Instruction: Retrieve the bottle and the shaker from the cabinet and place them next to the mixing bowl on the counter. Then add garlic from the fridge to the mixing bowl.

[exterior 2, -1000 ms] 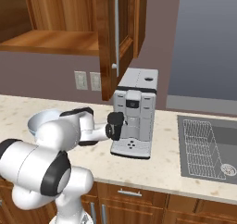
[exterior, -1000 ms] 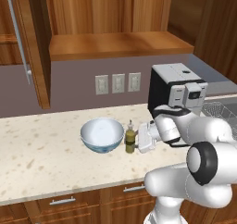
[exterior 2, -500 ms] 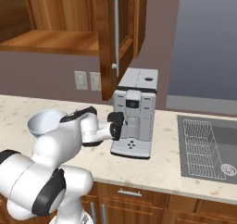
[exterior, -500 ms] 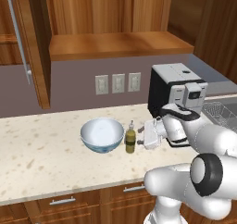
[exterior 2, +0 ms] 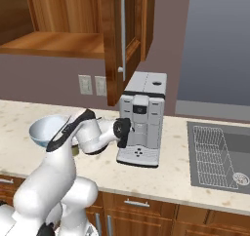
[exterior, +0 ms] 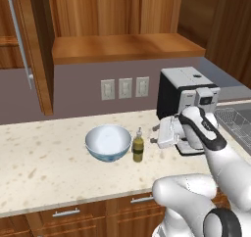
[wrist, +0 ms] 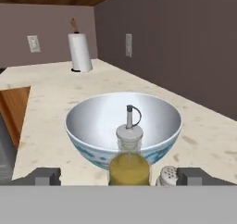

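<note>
Hand view shows the slim olive-green bottle (wrist: 129, 165) between the gripper (wrist: 118, 176)'s spread fingertips, apparently ungripped; probably smooth and bottom-heavy, best held at mid-body.

Right base view: the counter (exterior 2: 161, 174) carries a grey coffee machine (exterior 2: 143, 119) as landmark — the mixing bowl (exterior 2: 46, 129) sits well to its left, partly behind the white arm (exterior 2: 73, 142). The sink (exterior 2: 219, 154) lies to the machine's right. Above the machine hangs the cabinet (exterior 2: 63, 20), its door (exterior 2: 124, 35) open — bar handle (exterior 2: 122, 29) facing out.
</note>
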